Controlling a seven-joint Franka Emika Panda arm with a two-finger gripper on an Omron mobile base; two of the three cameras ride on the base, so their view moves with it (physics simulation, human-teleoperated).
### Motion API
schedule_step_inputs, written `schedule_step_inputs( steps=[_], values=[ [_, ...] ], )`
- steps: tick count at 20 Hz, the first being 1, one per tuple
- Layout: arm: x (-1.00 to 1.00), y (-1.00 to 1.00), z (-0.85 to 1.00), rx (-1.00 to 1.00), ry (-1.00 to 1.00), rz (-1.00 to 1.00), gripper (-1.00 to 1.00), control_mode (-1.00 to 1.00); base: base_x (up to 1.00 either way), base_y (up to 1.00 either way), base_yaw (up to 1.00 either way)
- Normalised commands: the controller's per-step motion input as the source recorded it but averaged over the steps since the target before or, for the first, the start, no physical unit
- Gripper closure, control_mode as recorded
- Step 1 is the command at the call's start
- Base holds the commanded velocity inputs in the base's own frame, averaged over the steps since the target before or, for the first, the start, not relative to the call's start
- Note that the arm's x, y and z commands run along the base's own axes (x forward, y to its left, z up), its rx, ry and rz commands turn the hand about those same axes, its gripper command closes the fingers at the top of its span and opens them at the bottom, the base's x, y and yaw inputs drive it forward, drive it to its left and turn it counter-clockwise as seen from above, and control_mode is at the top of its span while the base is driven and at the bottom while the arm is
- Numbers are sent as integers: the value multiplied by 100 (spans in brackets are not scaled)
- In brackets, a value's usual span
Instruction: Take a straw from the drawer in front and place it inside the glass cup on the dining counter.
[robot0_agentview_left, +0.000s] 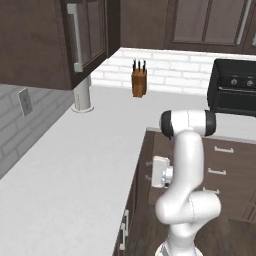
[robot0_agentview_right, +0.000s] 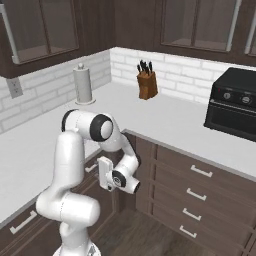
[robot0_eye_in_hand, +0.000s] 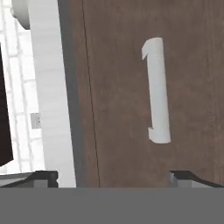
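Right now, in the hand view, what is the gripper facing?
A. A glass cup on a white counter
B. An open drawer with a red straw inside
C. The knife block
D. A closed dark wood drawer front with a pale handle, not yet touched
D: the hand view shows a closed dark wood drawer front with its pale handle ahead of the open gripper, whose fingertips stand apart, short of it.

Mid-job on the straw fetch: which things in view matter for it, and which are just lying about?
For the job:
- drawer front
- silver handle on it
- tool, open, facing that handle

Just lying about:
- knife block
- paper towel roll
- black countertop oven
- wall outlet
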Motion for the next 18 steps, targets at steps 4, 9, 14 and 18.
schedule_step_inputs(
  steps=[4, 9, 14, 18],
  values=[
    [27, 33, -14, 0, -5, 0, -100, -100, 0, 0, 0],
    [28, 27, -16, 0, -3, 0, -100, -100, 0, 0, 0],
    [33, 14, -27, 0, 0, 0, -100, -100, 0, 0, 0],
    [33, 11, -32, 0, 0, 0, -100, -100, 0, 0, 0]
  ],
)
